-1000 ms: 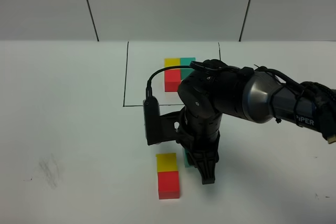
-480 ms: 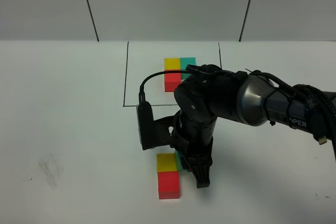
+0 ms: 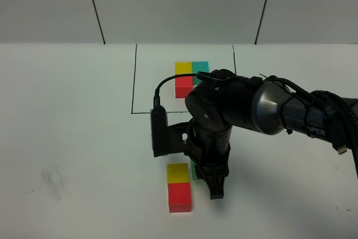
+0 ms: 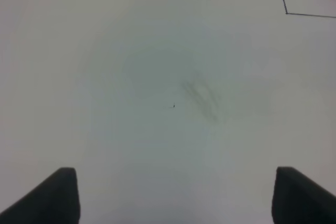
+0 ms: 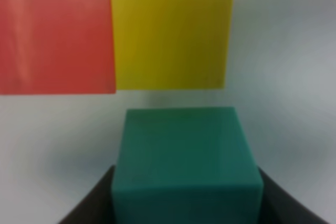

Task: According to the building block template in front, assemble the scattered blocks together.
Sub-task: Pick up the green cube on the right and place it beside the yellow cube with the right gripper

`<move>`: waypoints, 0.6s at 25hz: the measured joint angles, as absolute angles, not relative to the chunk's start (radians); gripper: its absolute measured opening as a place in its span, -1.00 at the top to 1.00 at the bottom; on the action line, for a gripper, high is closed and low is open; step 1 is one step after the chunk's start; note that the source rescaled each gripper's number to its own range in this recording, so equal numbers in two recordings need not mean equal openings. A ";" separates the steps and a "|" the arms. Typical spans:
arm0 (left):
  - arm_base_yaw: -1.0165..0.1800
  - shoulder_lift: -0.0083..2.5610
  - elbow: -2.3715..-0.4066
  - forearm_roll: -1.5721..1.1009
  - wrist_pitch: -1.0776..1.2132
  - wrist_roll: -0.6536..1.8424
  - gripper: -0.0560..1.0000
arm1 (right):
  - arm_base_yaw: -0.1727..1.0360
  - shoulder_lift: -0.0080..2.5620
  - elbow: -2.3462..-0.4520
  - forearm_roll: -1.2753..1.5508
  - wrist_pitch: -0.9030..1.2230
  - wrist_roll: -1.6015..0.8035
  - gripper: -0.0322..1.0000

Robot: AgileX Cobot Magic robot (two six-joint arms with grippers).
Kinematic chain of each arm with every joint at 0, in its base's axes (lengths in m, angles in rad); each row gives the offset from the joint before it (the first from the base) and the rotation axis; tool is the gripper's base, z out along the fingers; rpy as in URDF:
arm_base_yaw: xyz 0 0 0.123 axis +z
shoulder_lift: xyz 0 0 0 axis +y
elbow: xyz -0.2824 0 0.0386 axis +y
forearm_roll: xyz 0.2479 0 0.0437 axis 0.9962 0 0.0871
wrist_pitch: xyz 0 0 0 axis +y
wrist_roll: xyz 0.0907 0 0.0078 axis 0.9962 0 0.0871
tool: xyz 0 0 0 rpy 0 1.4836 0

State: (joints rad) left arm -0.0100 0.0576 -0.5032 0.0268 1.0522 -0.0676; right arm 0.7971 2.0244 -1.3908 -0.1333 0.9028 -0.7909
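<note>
Teal cube [image 5: 186, 150]: clamped in your right claw [image 5: 184, 205], just beside the yellow cube [image 5: 170, 30], thin gap between.
Red cube [image 5: 52, 35]: touching the yellow one.
Risk: a skewed push shoves that pair, breaking the L shown by the template [image 3: 183, 82].
Left claw [image 4: 178, 198]: fingers apart, empty.

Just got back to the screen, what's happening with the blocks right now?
The right gripper is closed on the teal cube and has it beside the yellow cube, which sits flush against the red cube on the table. The right wrist view shows a gap between teal and yellow, so the L is not yet joined. The template lies behind, inside its black outline. The left gripper hangs open over bare table, holding nothing.
</note>
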 joint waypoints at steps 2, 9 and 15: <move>-0.010 0.058 -0.503 0.027 1.052 -0.068 -0.54 | 0.797 2.024 -1.391 -0.137 0.909 -0.791 0.55; -0.010 0.058 -0.503 0.027 1.052 -0.068 -0.54 | 0.797 2.024 -1.391 -0.136 0.909 -0.788 0.55; -0.010 0.058 -0.503 0.027 1.052 -0.068 -0.54 | 0.797 2.024 -1.391 -0.131 0.905 -0.788 0.55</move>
State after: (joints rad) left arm -0.0100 0.0576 -0.5032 0.0268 1.0522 -0.0676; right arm 0.7971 2.0237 -1.3908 -0.1315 0.9047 -0.7885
